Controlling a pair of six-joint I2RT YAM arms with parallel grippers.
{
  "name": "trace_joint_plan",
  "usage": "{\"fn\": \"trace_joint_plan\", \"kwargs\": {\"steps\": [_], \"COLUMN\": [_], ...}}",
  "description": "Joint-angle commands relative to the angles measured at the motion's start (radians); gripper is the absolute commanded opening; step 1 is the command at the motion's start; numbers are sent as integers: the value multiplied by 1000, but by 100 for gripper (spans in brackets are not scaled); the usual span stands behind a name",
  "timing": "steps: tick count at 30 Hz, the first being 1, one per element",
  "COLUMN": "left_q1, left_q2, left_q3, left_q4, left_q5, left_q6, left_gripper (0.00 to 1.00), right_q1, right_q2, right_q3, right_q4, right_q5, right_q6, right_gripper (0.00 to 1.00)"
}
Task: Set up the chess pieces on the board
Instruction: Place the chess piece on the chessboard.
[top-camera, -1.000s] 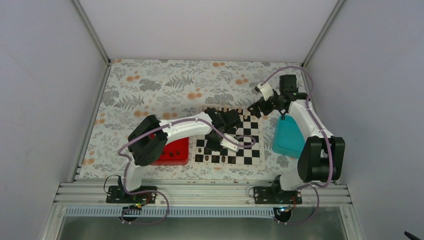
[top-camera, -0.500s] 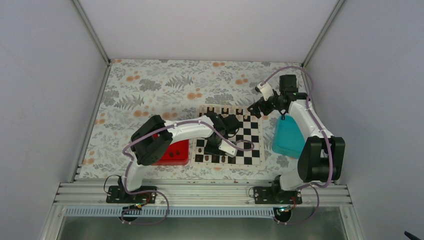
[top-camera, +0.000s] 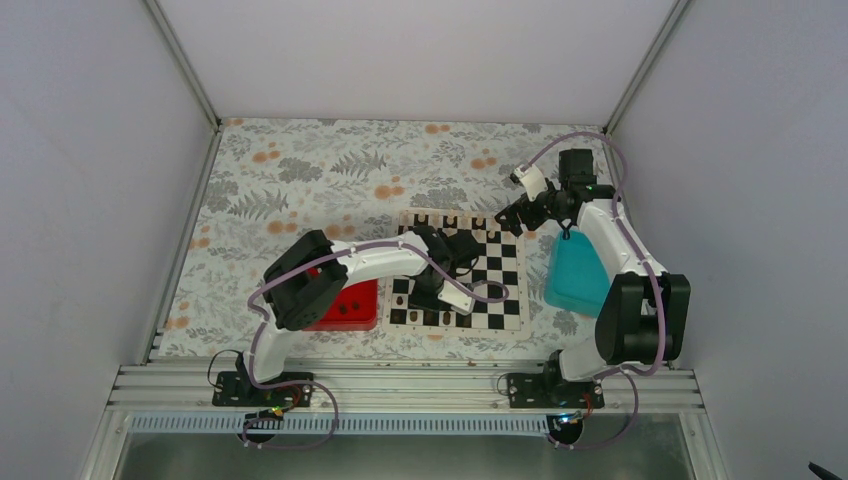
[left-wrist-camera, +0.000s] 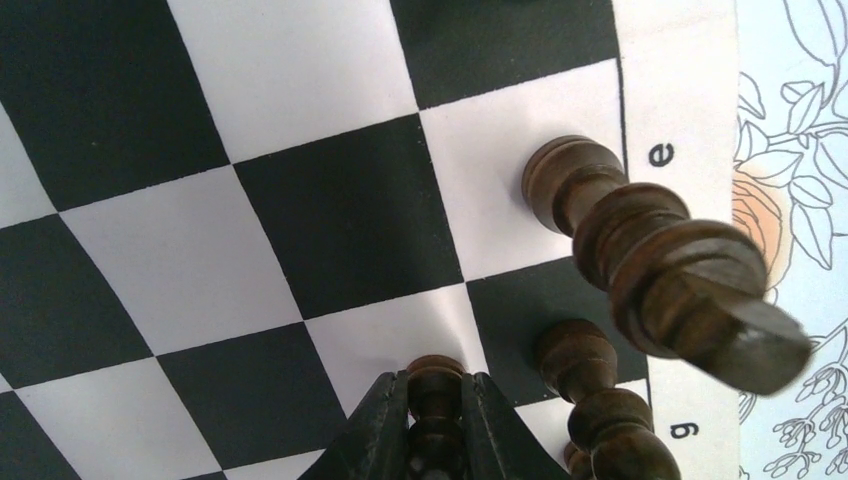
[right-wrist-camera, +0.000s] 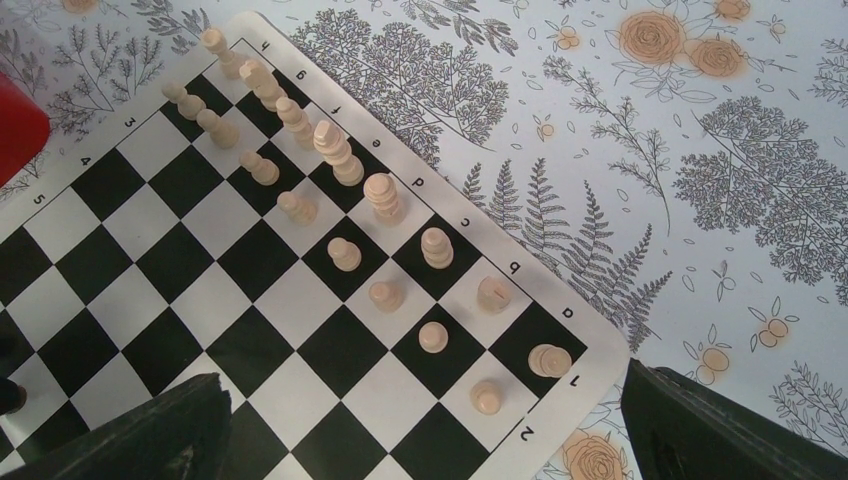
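Note:
In the left wrist view my left gripper (left-wrist-camera: 437, 385) is shut on a small dark pawn (left-wrist-camera: 436, 367), held upright with its base at a white square of the board (left-wrist-camera: 330, 220). Two taller dark chess pieces stand beside it in the edge row, one (left-wrist-camera: 640, 240) near the letter e and one (left-wrist-camera: 592, 392) close to the right finger. From above, the left gripper (top-camera: 438, 290) is low over the near left part of the board (top-camera: 505, 262). My right gripper (right-wrist-camera: 422, 385) hangs open and holds nothing, high over the far right corner of the board (right-wrist-camera: 150, 270).
Pale pieces (right-wrist-camera: 345, 165) fill two rows along the board's far side. A red tray (top-camera: 345, 305) lies left of the board and a teal tray (top-camera: 578, 272) right of it. Floral cloth covers the table, with walls on three sides.
The left arm has shifted slightly toward the near left of the board and lowered, still shut on the pawn. The right arm has not moved.

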Motion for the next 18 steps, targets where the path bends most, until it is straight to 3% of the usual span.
{"fn": "trace_joint_plan", "kwargs": {"steps": [1, 18], "left_q1": [-10, -11], "left_q2": [23, -80], "left_q3": [17, 50], "left_q4": [-11, -76], "left_q5": [14, -30], "left_q6": [17, 11], "left_gripper": [16, 20], "right_q1": [-7, -8], "right_q2": [6, 12], "right_q3": [26, 25], "right_q4": [-5, -13], "right_q5": [-28, -34], "right_q6": [-7, -11], "right_gripper": [100, 100]}}
